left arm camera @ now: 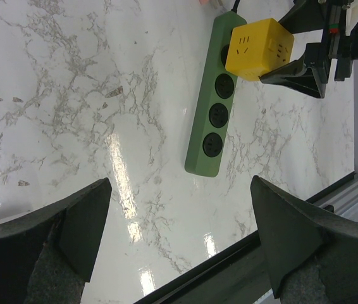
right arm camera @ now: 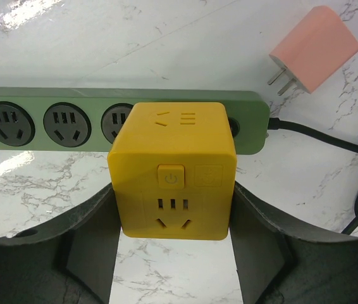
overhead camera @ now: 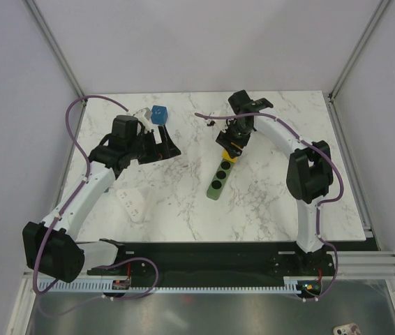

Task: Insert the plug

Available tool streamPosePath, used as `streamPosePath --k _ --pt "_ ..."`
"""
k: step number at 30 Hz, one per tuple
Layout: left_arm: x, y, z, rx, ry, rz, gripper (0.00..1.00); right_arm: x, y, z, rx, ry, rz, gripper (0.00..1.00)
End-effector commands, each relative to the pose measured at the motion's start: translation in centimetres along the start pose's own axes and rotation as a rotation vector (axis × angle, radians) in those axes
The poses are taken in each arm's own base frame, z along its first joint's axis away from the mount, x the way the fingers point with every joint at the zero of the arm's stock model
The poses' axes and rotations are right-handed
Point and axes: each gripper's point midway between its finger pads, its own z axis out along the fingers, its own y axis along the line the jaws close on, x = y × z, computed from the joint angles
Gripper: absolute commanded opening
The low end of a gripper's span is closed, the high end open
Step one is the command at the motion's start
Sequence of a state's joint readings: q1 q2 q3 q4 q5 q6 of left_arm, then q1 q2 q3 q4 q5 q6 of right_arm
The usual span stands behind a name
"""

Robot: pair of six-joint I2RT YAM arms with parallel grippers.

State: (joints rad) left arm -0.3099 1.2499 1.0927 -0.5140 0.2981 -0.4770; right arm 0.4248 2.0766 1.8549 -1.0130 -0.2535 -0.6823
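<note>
Now | right tool (right arm camera: 175, 233) pinching yellow plug cube (right arm camera: 172, 161) | left tool (left arm camera: 179, 190) spread | prongs hidden over green strip (right arm camera: 40, 100)

Power symbol on the front button (right arm camera: 171, 177) of the yellow cube adapter (right arm camera: 174, 144). Embossed marks on its top face: unreadable.

This was a robotics lab test cell, not a home or a shop. A marble-patterned tabletop (overhead camera: 183, 209) lay beneath the left gripper (overhead camera: 157, 148) and the right gripper (overhead camera: 230, 148). Plain white panels (overhead camera: 183, 42) boxed it in beyond and to either side of them, held by aluminium framing struts (overhead camera: 354, 52). Well behind the grippers, at the arm bases, ran a black mounting plate (overhead camera: 211, 258), a slotted white cable duct (overhead camera: 211, 286) and bare aluminium rails (overhead camera: 372, 262). Purple cabling (overhead camera: 70, 118) looped outward of the left gripper.
</note>
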Motion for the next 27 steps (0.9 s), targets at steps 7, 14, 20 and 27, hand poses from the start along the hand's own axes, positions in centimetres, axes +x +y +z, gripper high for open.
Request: streamPosePath --k 7,14,20,27 --pt "-0.9 -0.9 -0.3 0.043 -0.035 0.060 0.98 -0.7 0.4 -0.1 -0.022 -0.030 -0.020 0.00" --pt "-1.0 -0.9 -0.4 0.043 -0.037 0.060 0.98 0.5 -1.1 1.3 0.028 0.020 -0.007 0.00" --pt "-0.9 -1.0 -0.3 0.047 -0.033 0.058 0.98 0.8 -0.3 2.2 -0.015 0.017 0.013 0.00" --pt "-1.0 -1.0 -0.5 0.047 -0.039 0.062 0.98 2.6 0.4 4.9 -0.056 0.065 0.039 0.00"
